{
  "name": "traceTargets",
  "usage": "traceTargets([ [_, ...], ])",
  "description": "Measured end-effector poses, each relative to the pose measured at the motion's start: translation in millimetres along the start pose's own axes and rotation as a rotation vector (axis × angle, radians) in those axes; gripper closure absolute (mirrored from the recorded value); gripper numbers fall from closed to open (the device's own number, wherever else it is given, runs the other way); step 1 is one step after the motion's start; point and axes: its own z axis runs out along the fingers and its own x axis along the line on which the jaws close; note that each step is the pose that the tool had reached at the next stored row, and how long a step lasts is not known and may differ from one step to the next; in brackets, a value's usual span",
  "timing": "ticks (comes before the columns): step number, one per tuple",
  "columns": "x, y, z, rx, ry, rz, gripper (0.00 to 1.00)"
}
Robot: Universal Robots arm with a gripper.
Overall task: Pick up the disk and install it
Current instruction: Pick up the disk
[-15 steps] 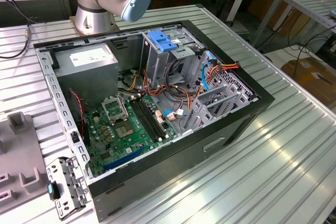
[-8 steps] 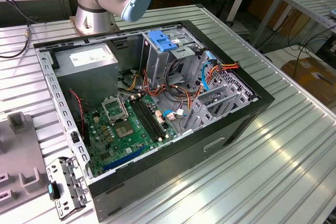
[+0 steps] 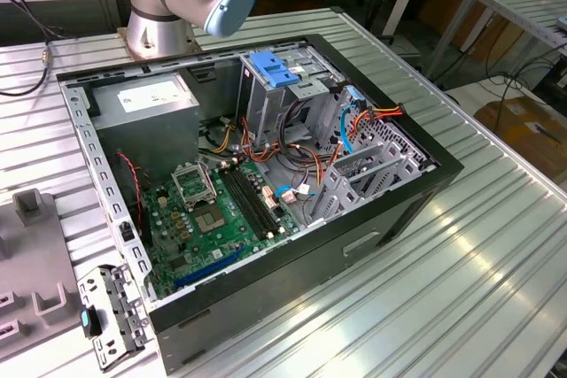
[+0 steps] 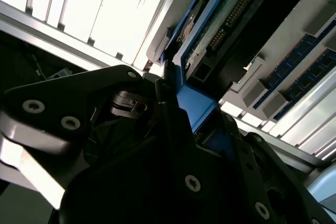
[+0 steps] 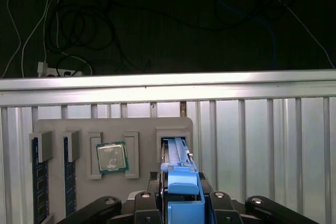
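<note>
Your black claw [image 5: 181,205] pinches the blue-framed grey-metal disk [image 5: 182,179] at the grey slotted tray [image 3: 44,254], exterior-view 8 o'clock of the open black computer case [image 3: 266,294]; a skewed lift could jam it.

An open black computer case [image 3: 292,285] lies on its side on a ribbed aluminium table [image 3: 461,289]. Inside it are a green motherboard [image 3: 213,219], a grey metal box with a white label [image 3: 146,99], and a tall silver cage [image 3: 266,108] topped by a light-blue plastic latch [image 3: 273,68]. Red, orange and yellow wires [image 3: 372,117] run near the cage. A perforated silver bracket [image 3: 111,312] lies just beside the case's corner, towards the exterior view's left. In the first wrist view, a flat grey holder tray [image 5: 142,129] carries a square silver processor chip [image 5: 111,157] in a recess and blue memory sticks [image 5: 37,182] in slots. Beyond the table edge, loose cables [image 5: 79,24] trail over a dark floor.
</note>
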Motion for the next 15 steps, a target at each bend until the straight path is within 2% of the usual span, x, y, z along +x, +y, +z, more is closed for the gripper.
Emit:
traceTargets([
  [3, -0.1, 0.0, -3.8, 0.0000, 0.0000, 0.000, 0.63],
  [10, -0.4, 0.2, -19.5, 0.0000, 0.0000, 0.000, 0.63],
  [15, -0.6, 0.2, -27.6, 0.0001, 0.0003, 0.000, 0.63],
])
